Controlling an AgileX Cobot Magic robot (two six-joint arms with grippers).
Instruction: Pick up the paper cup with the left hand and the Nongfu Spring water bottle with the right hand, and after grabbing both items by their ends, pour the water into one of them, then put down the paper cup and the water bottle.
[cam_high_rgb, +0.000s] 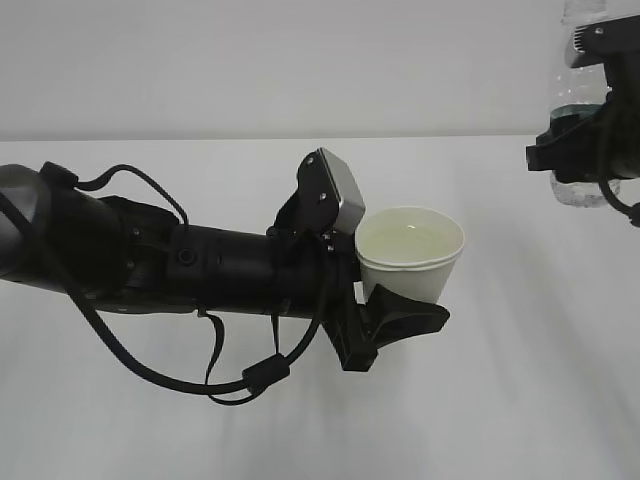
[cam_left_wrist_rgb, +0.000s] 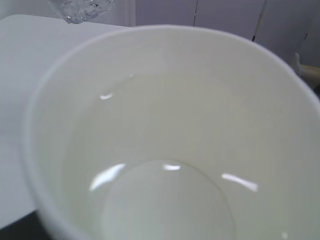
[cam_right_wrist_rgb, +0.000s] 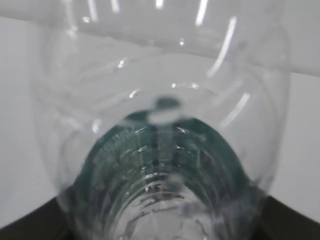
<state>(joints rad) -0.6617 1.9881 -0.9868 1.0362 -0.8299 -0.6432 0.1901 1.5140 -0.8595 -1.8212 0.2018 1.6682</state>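
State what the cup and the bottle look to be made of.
Paper cup: apparently paper, matte white, with a thin rolled rim and cream inside. Nongfu Spring water bottle: likely thin clear plastic, glossy, with moulded ribs, bright reflections and see-through walls.

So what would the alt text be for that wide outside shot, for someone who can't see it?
A black robot arm's pincer holds a white paper cup with water above a white table. At the top right, another pincer grips a clear bottle.
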